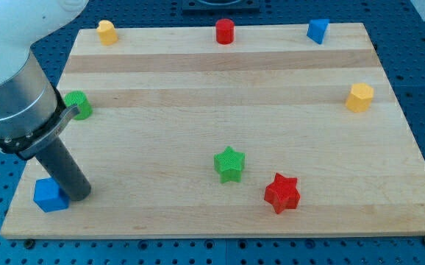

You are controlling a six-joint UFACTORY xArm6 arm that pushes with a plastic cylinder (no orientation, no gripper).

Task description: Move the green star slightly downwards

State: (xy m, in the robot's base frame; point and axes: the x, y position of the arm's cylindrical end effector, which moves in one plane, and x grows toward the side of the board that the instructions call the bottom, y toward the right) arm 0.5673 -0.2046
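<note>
The green star (229,163) lies on the wooden board (220,96) a little below its middle. A red star (281,193) lies just to its lower right, apart from it. My tip (78,196) is at the board's lower left corner, right beside a blue cube (50,195) and far to the left of the green star.
A green block (77,105) sits at the left edge, partly behind the arm. Along the top edge stand a yellow block (107,32), a red cylinder (225,32) and a blue block (317,30). A yellow hexagonal block (359,97) is at the right edge.
</note>
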